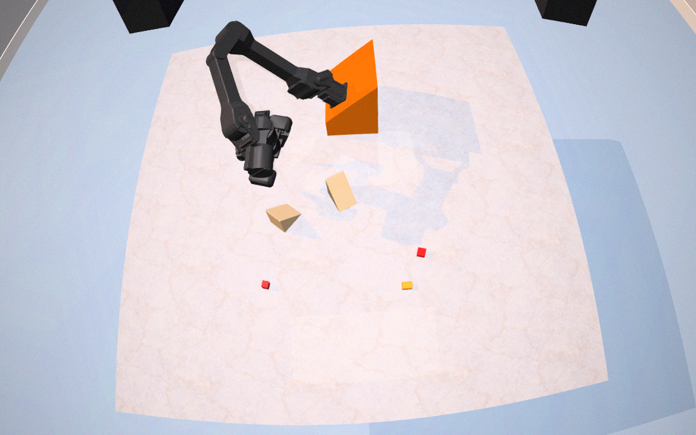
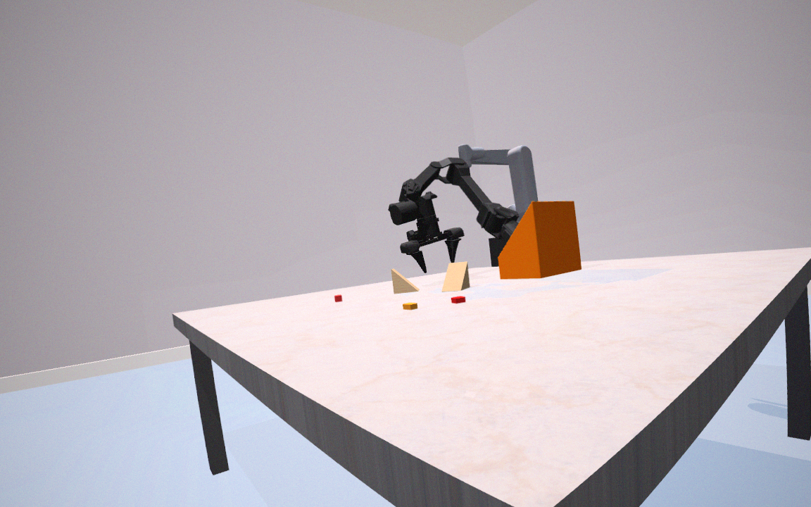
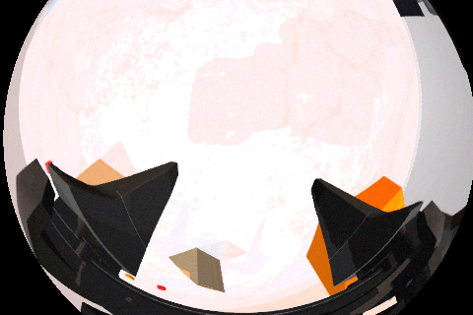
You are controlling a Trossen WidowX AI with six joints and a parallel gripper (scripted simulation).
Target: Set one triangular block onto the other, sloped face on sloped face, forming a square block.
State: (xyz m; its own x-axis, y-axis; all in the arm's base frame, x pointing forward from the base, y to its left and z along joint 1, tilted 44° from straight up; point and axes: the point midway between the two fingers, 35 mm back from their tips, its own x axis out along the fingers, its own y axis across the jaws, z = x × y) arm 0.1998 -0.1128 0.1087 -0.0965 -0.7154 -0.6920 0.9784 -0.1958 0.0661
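Observation:
One tan triangular block [image 1: 280,212] [image 2: 401,283] [image 3: 101,171] stands on the table; in the exterior view its slope falls to the right. In the wrist view a finger partly hides it. The other tan triangular block [image 1: 342,191] [image 2: 456,276] [image 3: 208,271] stands apart from it, nearer the orange wedge, turned a different way, with a sloped face toward the exterior camera. My gripper [image 2: 438,266] [image 3: 246,173] points down, wide open and empty, above the table behind the blocks. It touches neither block. In the top view the arm hides its fingertips.
A large orange wedge [image 1: 353,81] [image 2: 556,239] [image 3: 320,261] stands beside the arm's base. A red cube [image 1: 265,284] [image 2: 338,298], another red block [image 1: 420,252] [image 2: 457,299] [image 3: 162,287] and a yellow block [image 1: 406,284] [image 2: 410,305] lie on the table [image 1: 204,351] [image 2: 490,378], farther from the arm.

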